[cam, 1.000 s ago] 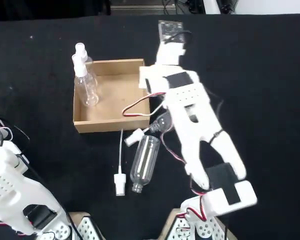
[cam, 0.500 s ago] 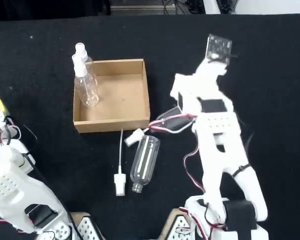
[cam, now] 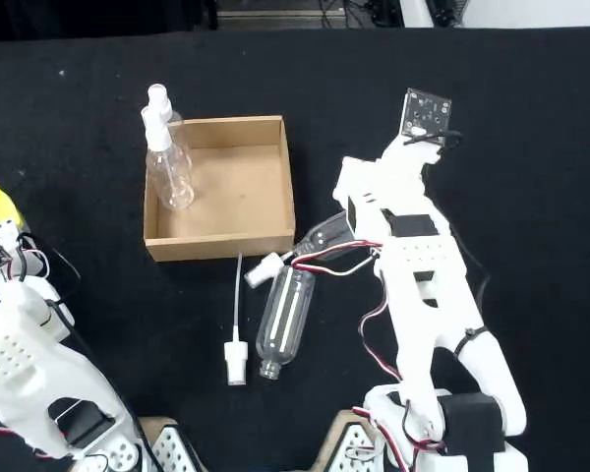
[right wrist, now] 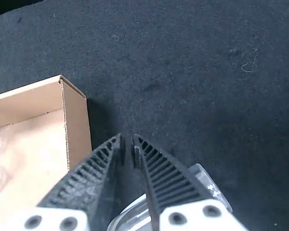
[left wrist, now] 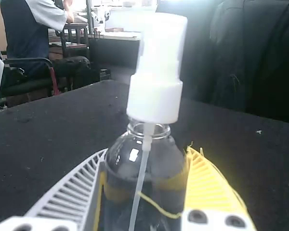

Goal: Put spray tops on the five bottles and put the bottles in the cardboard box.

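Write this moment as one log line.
left gripper: holds topped bottle | right gripper: shut, empty, near box | box: two bottles | table: loose top

The table (cam: 79,98) is covered in black cloth, fuzzy and dull, with little bits of lint on it. The box (cam: 221,242) is brown cardboard, dull and flat. The lying bottle (cam: 283,320) is clear, shiny plastic. The loose spray top (cam: 236,362) is smooth white plastic. The held bottle (left wrist: 144,173) is clear and shiny too, and its cap (left wrist: 156,72) is smooth white plastic. The left gripper (left wrist: 147,154) has one white plastic finger (left wrist: 72,187) and one yellow one, both ribbed. The right gripper (right wrist: 126,144) is dull black plastic with ribs. The right arm (cam: 423,285) is dull white plastic.
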### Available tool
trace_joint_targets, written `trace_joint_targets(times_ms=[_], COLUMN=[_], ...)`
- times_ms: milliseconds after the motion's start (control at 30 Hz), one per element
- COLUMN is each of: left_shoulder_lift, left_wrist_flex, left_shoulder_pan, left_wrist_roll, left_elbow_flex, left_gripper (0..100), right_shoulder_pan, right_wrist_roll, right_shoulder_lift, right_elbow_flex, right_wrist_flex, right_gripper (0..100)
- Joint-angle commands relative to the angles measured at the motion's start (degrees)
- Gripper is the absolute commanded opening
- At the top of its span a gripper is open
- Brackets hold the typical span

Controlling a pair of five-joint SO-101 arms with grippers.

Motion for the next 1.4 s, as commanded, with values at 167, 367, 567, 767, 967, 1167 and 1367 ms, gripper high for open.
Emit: trace_joint_targets(times_ms=[167,367,567,767,967,1167,1367], left_shoulder_lift=[-0.4,-0.4,-0.4,0.2,-0.1,-0.4,-1.8], left_wrist_flex=[0.4,-8.4,-8.6,-4.0,0.4,0.4,0.4], left_shoulder_pan=[0.4,0.4,0.3,0.8,0.6,0.3,0.2], left_wrist_roll=[0.0,-0.4,-0.4,-0.5,0.0,-0.3,-0.4], left_elbow_flex=[0.0,0.8,0.7,0.4,0.5,0.7,-0.4], left_gripper=[24,24,24,24,29,33,33], right_shoulder_pan=[1.0,1.0,1.0,1.0,1.0,1.0,1.0], right_wrist_roll=[0.1,0.1,0.1,0.1,0.1,0.1,0.1], right_shoulder_lift=[-3.2,-3.1,-3.1,-3.1,-3.1,-3.1,-3.1], right_elbow_flex=[-0.2,-0.2,-0.2,-0.1,-0.1,-0.1,-0.1], right_wrist_flex=[-1.6,-1.6,-1.6,-1.6,-1.6,-1.6,-1.6], right_gripper=[1.1,1.1,1.1,1.1,1.1,1.1,1.1])
